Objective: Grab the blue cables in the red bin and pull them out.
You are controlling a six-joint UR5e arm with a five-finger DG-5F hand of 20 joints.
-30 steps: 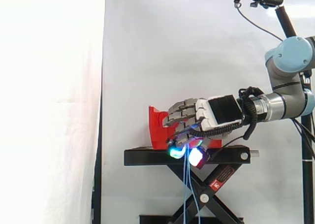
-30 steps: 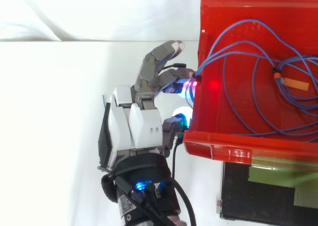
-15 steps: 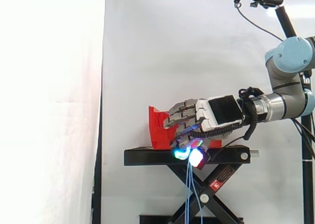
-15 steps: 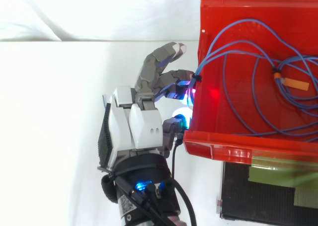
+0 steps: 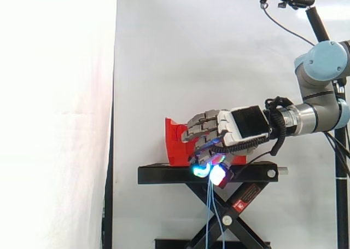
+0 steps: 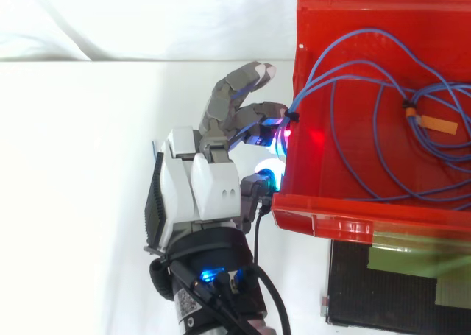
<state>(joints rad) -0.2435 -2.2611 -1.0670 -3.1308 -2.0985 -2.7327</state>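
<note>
The robot hand (image 6: 199,195) is curled shut on the blue cables (image 6: 346,77), pinching them where they cross the bin's (image 6: 346,219) near wall. Over the last second it has stayed still beside the bin. Most loops lie inside the bin, so the pull looks barely begun.
</note>
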